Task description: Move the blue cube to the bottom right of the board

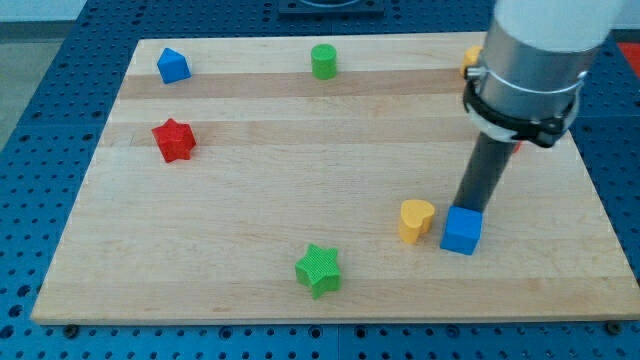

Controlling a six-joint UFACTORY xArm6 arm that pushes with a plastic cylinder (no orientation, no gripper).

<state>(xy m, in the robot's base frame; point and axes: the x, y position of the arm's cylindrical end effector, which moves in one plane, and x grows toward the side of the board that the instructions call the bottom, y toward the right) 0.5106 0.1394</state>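
Your blue cube (461, 231) sits low on the view's right half of the wooden board (250, 200), short of the board's bottom right corner. My tip (467, 208) stands right at the cube's upper edge, on the side toward the view's top — whether it touches the cube you cannot tell, since the cube hides the very end. There are no jaws on this arm, only the straight dark rod, so nothing is gripped.

Just to the view's left of the tip, close beside the cube but apart from it, is a yellow heart-shaped block (416, 220). Farther left and lower lies a green star (319, 270). Well away toward the view's upper left you have a red star (175, 140) and, beyond it near the board's top left corner, a second blue block (173, 66) with a peaked top. A green cylinder (323, 61) stands near the top edge. An orange block (470, 57) peeks out beside the arm's grey housing, mostly hidden.

The board rests on a blue perforated desk (40, 150). You will find no readable writing or labels, and no containers.
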